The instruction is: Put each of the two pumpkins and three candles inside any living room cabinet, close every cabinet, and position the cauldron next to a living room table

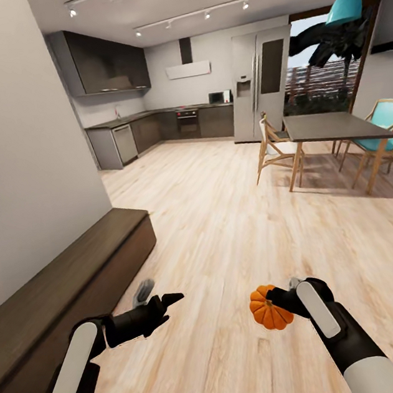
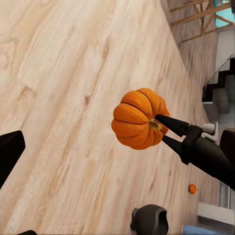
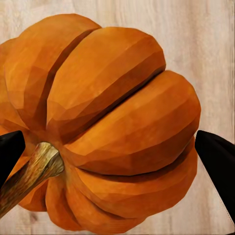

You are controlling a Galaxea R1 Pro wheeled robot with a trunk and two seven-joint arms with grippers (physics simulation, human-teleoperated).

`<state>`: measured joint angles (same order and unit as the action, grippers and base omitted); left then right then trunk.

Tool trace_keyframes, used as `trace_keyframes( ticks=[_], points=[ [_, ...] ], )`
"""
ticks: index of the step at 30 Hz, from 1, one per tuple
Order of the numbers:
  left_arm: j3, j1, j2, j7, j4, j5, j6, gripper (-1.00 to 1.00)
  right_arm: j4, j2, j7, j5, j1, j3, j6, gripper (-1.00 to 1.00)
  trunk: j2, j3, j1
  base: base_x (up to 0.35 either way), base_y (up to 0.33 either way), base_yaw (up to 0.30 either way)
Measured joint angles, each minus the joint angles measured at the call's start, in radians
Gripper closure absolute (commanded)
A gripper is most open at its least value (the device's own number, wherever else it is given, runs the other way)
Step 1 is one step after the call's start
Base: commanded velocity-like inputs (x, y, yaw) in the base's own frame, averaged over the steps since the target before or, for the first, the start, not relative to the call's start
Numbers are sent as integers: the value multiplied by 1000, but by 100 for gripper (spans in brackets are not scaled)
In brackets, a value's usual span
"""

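Right gripper (image 1: 276, 301) clamped on a pumpkin (image 1: 270, 307), held in the air above the wood floor (image 1: 227, 230); its stem (image 3: 29, 171) lies by one fingertip. Left gripper (image 1: 159, 303) holds nothing, fingers apart, just off the cabinet (image 1: 59, 286) along the left wall. Second pumpkin (image 2: 192, 188) sits on the floor, well away. Dining table (image 1: 331, 126) far right.

A ribbed orange pumpkin (image 1: 269, 307) hangs above the wood floor, low and right of centre in the head view, stem sideways. A second small pumpkin (image 2: 192, 188) lies on the floor. The long dark-brown cabinet (image 1: 77, 283) runs along the left wall, closed.
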<state>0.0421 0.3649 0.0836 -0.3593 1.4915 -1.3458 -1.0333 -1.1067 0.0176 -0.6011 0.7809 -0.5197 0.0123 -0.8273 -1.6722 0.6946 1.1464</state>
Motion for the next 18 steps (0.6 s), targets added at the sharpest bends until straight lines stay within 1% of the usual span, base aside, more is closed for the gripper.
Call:
trace_keyframes(
  ticks=[8,15,18],
  points=[
    [0,0,0,0,0,0,0,-100,1,-1,0,-1,0,0,0,100,0,-4,0,343,-97,-277],
    [0,0,0,0,0,0,0,-100,30,0,1,-1,-1,3,3,100,0,-8,0,343,-113,-277],
    [0,0,0,0,0,0,0,-100,32,0,1,-1,0,3,3,100,0,-9,0,343,-52,-277]
  ],
)
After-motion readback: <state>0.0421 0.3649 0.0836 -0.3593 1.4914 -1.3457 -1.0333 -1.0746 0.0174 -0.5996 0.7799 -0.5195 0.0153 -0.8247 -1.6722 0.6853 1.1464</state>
